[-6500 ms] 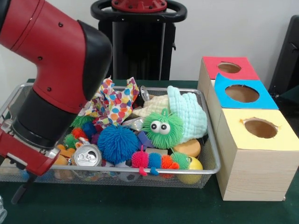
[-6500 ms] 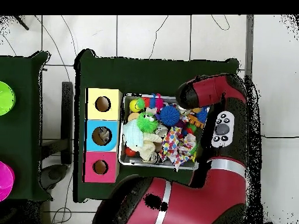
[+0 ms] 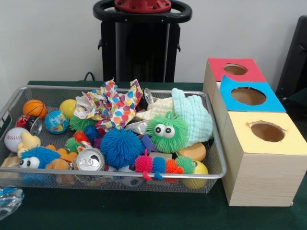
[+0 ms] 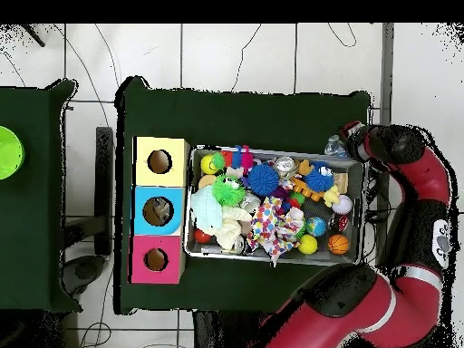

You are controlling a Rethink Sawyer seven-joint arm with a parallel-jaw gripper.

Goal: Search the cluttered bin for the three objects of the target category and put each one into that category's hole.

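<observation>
The bin (image 3: 144, 176) is a wide silver wire-mesh basket full of toys; it also shows in the overhead view (image 4: 272, 256). The hole (image 3: 248, 96) is round and sits in the bright blue top of the middle wooden box, seen from above too (image 4: 158, 211). My arm does not show in the front view. In the overhead view its end (image 4: 355, 138) is down just outside the bin's corner, beside a crumpled clear and blue plastic thing (image 4: 335, 145) that lies on the table (image 3: 7, 201). The gripper is hidden under the wrist.
The bin holds an orange basketball (image 3: 35, 108), a globe ball (image 3: 57, 121), a baseball (image 3: 14, 139), a soda can (image 3: 89, 160), a blue spiky ball (image 3: 121, 146), a green fuzzy toy with eyes (image 3: 167, 132) and cloths. Red-topped (image 3: 235, 69) and yellow-topped (image 3: 267, 131) boxes flank the blue one.
My arm has left the bin's end, where it filled the front view, and now stands outside the bin's corner. The balls and the blue fuzzy toy there are uncovered.
</observation>
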